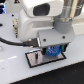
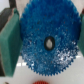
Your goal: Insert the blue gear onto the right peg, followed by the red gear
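— Where is the blue gear (image 2: 47,42) relative to your fingers?

— It sits between them. In my wrist view one green finger pad (image 2: 10,37) presses the toothed rim on one side, and the other pad (image 2: 81,35) touches the rim on the opposite side. My gripper (image 2: 46,36) is closed on the gear only as far as the disc's width allows, so the jaws stand quite wide. The flat face of the gear looks toward the camera, and its dark centre hole is clearly seen.

— And seen from outside?

— In the exterior view, the gear (image 1: 53,51) hangs under my gripper (image 1: 52,50), just above the grey black-framed plate (image 1: 35,59), toward the plate's end on the exterior view's right. I cannot make out the right peg; it is too small and blurred.

— The red gear?

— Only a part of the red gear's (image 2: 46,81) toothed rim shows, just beside the blue gear's rim, apart from my pads.

— Any writing?

— I cannot read any label or brand.
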Tool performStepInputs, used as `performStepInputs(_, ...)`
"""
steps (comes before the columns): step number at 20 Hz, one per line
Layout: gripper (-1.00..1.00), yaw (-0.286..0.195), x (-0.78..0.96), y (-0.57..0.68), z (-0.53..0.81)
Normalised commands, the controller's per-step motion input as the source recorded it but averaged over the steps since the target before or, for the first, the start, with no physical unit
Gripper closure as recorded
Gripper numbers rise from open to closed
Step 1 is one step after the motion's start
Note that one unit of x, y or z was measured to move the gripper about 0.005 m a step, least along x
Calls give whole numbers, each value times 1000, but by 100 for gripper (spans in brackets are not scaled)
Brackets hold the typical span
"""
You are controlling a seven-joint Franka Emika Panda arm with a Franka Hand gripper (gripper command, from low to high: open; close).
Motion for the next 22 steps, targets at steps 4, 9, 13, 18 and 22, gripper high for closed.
performStepInputs(4,100,0,93,1,-203)
performStepInputs(9,-100,0,50,27,-86)
performStepInputs(13,-100,0,-29,42,70)
performStepInputs(18,-100,0,-104,100,322)
performStepInputs(22,-100,0,-184,93,447)
